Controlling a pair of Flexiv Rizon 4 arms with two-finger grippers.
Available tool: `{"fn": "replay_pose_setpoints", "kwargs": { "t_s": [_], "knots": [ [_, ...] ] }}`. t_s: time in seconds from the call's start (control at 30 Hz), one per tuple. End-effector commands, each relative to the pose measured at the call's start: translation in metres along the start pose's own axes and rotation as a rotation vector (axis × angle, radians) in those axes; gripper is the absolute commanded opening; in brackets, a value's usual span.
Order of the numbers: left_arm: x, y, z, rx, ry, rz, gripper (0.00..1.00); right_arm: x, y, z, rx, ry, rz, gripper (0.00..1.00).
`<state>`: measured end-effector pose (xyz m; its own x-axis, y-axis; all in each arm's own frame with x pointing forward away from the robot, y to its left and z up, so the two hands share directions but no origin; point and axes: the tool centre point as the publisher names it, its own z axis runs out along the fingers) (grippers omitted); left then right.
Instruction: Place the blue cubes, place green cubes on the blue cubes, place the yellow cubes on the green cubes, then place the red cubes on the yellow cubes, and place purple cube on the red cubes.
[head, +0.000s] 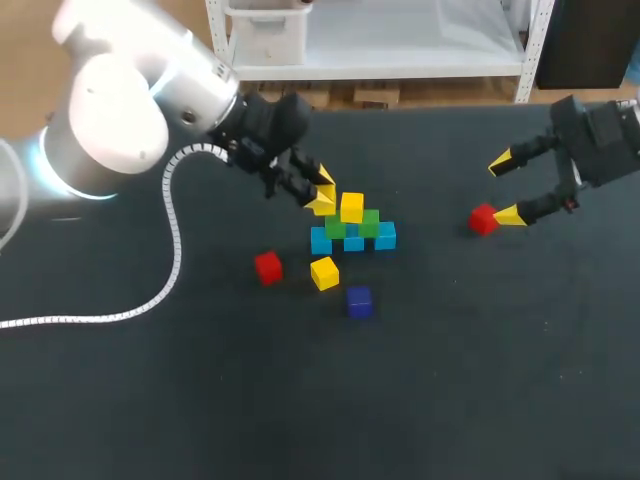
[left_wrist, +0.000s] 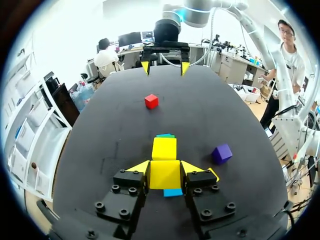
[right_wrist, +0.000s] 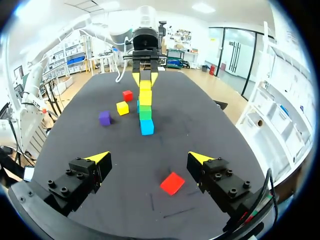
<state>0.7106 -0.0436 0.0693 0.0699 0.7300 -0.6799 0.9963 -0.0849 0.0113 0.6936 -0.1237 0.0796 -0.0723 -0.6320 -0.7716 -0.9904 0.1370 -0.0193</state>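
A pyramid stands mid-table: blue cubes (head: 353, 242) at the base, green cubes (head: 368, 222) on them, and a yellow cube (head: 351, 207) on the greens. My left gripper (head: 322, 193) hovers at the pyramid's left end, shut on a second yellow cube (left_wrist: 164, 174); the stacked yellow cube (left_wrist: 164, 148) sits just ahead of it, and a blue cube (left_wrist: 173, 192) shows underneath. My right gripper (right_wrist: 149, 158) is open at the right, with a red cube (right_wrist: 172, 183) on the table below its fingers. That red cube (head: 483, 219) is untouched.
Loose on the table in front of the pyramid are a red cube (head: 267, 267), a yellow cube (head: 324, 272) and a purple cube (head: 359, 300). My left arm's white cable (head: 175, 235) trails over the table's left side.
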Motion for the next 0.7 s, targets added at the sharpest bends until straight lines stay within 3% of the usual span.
{"fn": "replay_pose_setpoints", "kwargs": {
  "t_s": [0.03,0.7],
  "knots": [
    [0.0001,-0.0002,0.0035,0.003,0.002,-0.002,0.00,0.0002,-0.0004,0.0004,-0.001,-0.001,-0.001,1.00],
    [0.0049,-0.0005,0.0123,0.010,0.016,-0.009,0.00,0.0002,-0.0004,0.0004,-0.001,-0.001,-0.001,1.00]
  ]
}}
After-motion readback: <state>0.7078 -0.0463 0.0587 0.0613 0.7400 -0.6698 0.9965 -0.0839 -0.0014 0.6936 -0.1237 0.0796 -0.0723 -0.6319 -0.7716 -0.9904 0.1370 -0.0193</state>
